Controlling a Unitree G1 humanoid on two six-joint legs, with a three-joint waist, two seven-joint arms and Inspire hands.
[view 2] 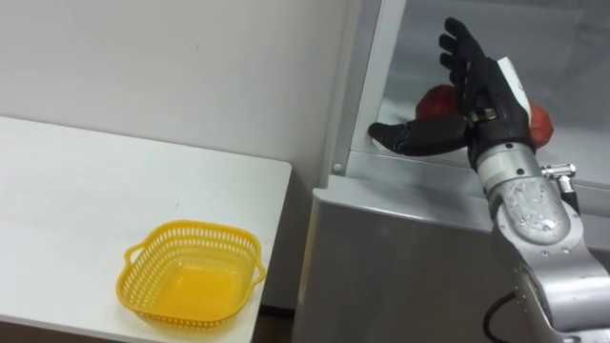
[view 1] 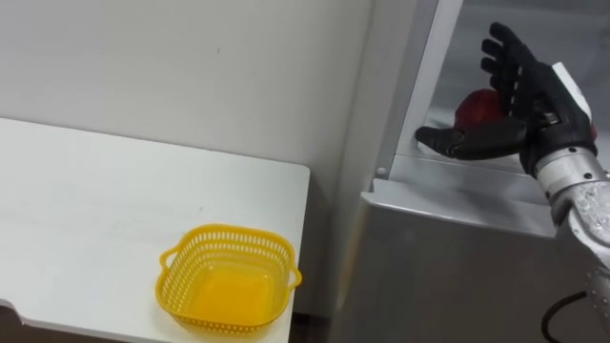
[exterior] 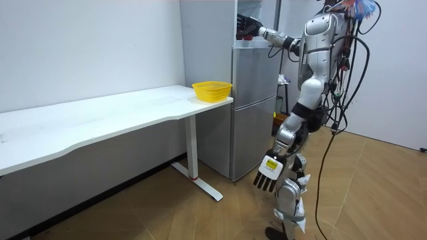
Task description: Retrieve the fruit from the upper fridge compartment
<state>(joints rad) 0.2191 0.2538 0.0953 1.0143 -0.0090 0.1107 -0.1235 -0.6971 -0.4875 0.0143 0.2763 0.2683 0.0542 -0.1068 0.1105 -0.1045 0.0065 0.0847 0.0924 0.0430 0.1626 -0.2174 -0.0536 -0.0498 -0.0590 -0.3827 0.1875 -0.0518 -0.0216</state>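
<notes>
While wide open by red fruit [view 1: 476,107] in fridge [view 1: 438,257], right robot hand [view 1: 522,93]; left robot hand [exterior: 267,175] slack; yellow basket [view 1: 229,231] on table [view 1: 95,210].

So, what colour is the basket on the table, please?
The basket is yellow; the left eye view shows it best.

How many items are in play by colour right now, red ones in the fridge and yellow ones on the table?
Red fruits in the upper fridge: 2
Yellow basket on the table: 1
Total: 3
</notes>
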